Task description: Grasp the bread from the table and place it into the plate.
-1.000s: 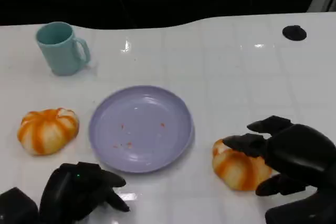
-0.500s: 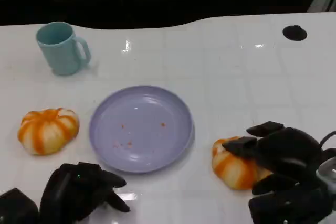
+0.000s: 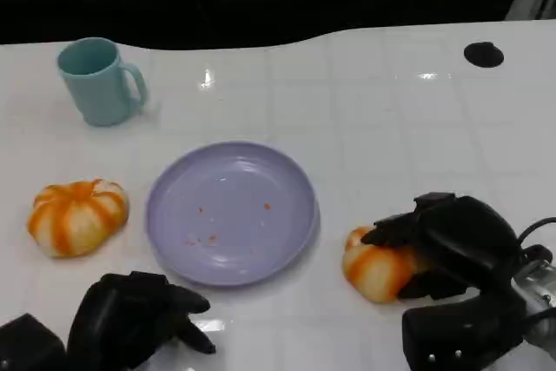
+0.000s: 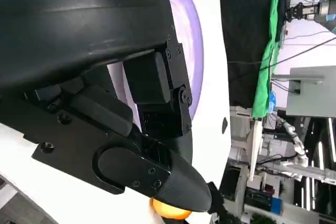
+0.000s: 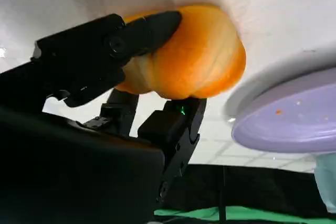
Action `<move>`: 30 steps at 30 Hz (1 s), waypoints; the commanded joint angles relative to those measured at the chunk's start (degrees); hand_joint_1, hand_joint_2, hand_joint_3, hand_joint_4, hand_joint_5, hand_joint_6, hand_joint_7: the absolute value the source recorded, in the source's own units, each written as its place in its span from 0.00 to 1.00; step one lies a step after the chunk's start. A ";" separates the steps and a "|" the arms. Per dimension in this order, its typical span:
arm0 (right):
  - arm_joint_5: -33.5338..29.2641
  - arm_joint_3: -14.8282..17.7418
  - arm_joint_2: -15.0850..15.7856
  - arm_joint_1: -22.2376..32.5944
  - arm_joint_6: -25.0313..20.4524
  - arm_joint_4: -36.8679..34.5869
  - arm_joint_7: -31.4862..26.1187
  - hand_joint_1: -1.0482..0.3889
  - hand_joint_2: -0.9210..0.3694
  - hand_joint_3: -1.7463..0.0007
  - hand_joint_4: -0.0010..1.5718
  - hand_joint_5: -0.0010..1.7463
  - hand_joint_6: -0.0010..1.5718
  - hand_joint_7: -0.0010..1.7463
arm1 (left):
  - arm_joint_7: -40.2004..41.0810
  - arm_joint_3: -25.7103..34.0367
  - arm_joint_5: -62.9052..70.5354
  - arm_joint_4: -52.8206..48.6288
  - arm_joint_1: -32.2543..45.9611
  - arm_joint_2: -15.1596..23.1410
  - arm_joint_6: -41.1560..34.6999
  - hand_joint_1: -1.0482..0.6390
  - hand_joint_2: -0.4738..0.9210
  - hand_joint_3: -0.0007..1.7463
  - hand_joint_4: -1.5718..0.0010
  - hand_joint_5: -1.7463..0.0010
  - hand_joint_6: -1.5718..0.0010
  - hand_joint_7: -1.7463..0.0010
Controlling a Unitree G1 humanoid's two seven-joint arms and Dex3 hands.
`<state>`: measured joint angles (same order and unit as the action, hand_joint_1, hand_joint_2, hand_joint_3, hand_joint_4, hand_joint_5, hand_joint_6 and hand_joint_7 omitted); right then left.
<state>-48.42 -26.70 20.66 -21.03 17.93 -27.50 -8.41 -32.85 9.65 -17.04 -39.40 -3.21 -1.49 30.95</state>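
The right hand (image 3: 452, 245) gripped an orange-striped bread roll (image 3: 375, 267) on the white table (image 3: 382, 110), just right of the lavender plate (image 3: 231, 212); a firm, level lift looked wise.

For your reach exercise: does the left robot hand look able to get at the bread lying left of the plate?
Probably yes: the left robot hand hovers just in front of that bread, with bare table between them and the plate off to the side.
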 commanded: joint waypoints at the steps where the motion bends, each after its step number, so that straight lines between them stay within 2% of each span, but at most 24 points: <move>1: -0.43 -1.06 0.19 0.01 0.97 -3.27 -3.73 0.61 0.17 0.65 0.52 1.00 0.58 0.68 | 0.82 0.13 0.19 0.62 0.44 0.66 0.35 0.00 0.96 0.00 0.02 0.68 0.00 0.89; 3: -0.19 -1.07 0.03 -0.09 1.71 -4.13 -6.01 0.62 0.24 0.56 0.54 1.00 0.61 0.64 | 0.60 0.14 0.06 0.33 0.43 0.66 0.70 0.00 0.96 0.00 0.03 0.68 0.00 0.89; 6: 0.74 -0.74 -0.48 0.08 2.60 -4.76 -8.63 0.62 0.27 0.54 0.54 1.00 0.61 0.67 | 0.20 0.26 -0.19 -0.14 0.32 0.75 1.05 0.00 0.96 0.00 0.03 0.68 0.00 0.89; 10: 1.50 -0.44 -1.08 0.15 3.97 -5.63 -12.32 0.64 0.38 0.40 0.55 1.00 0.58 0.74 | 0.35 0.16 -0.20 0.21 0.46 0.88 0.38 0.00 0.96 0.00 0.03 0.68 0.00 0.89; 14: 4.41 0.80 -1.93 0.06 6.88 -6.20 -14.68 0.66 0.44 0.33 0.57 1.00 0.52 0.88 | 0.19 0.25 -0.48 0.27 0.47 0.92 0.02 0.00 0.96 0.00 0.03 0.68 0.00 0.89; 17: 6.73 2.06 -2.80 0.08 8.60 -5.88 -15.52 0.67 0.47 0.30 0.59 1.00 0.52 0.91 | 0.34 0.11 -0.33 0.81 0.72 0.98 -0.28 0.00 0.96 0.00 0.03 0.68 0.00 0.89; 22: 10.43 3.65 -4.37 0.03 11.27 -4.18 -14.88 0.69 0.53 0.21 0.63 1.00 0.53 0.92 | 0.39 0.11 -0.21 0.72 0.62 1.01 -0.21 0.00 0.96 0.00 0.03 0.68 0.00 0.89; 25: 13.05 4.45 -6.09 -0.28 11.31 -1.96 -12.55 0.67 0.56 0.15 0.64 1.00 0.55 0.91 | 0.52 0.10 -0.11 0.60 0.51 1.07 -0.37 0.00 0.96 0.00 0.03 0.68 0.00 0.89; 27: 15.22 4.76 -7.64 -1.17 12.34 -2.13 -11.18 0.68 0.58 0.12 0.64 1.00 0.53 0.97 | 0.48 0.07 -0.13 0.51 0.51 1.01 -0.37 0.00 0.96 0.00 0.03 0.68 0.00 0.89; 30: 15.91 4.72 -9.70 -2.55 11.81 -2.48 -10.01 0.68 0.61 0.08 0.64 1.00 0.51 0.99 | 0.30 0.02 -0.22 0.41 0.55 0.91 -0.31 0.00 0.96 0.00 0.02 0.68 0.00 0.89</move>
<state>-33.77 -22.68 12.08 -21.90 29.73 -30.09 -19.42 -32.53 9.48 -17.11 -38.95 -2.98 -1.36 30.89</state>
